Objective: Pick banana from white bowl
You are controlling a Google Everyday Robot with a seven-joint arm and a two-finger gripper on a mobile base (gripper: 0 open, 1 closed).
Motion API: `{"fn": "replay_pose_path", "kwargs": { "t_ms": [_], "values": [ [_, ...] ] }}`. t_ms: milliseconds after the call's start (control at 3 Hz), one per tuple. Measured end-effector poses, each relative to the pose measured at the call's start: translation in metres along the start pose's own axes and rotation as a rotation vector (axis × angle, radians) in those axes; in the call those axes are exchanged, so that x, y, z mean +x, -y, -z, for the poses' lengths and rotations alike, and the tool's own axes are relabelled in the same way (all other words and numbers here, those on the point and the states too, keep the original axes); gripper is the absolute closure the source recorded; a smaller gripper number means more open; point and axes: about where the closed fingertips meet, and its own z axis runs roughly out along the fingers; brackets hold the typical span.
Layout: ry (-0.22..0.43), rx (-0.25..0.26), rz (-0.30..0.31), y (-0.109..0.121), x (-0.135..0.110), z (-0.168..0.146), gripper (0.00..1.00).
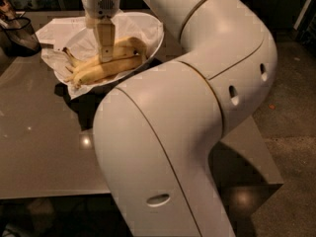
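The white bowl (157,32) sits at the far side of the table, lined with crumpled white paper (58,29). A bunch of yellow bananas (101,69) lies across it, stems pointing left. My gripper (105,53) comes straight down from above and its tip is at the top of the banana bunch, touching or just in front of it. The big white arm links fill the middle and right of the view and leave the bowl's near right side in view.
A dark mesh container (19,33) stands at the far left, close to the paper. The grey glossy table (39,147) stretches toward me; its right edge (269,174) drops off to a speckled floor.
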Motion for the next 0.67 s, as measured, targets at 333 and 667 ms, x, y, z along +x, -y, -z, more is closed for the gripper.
{"fn": "replay_pose_path", "kwargs": {
  "t_ms": [333,667],
  "values": [
    [0.000,0.000,-0.004,0.0014,0.0009,0.0001,0.28],
    [0.004,-0.006,-0.009,0.0031,0.0020,-0.0025,0.28]
  ]
}}
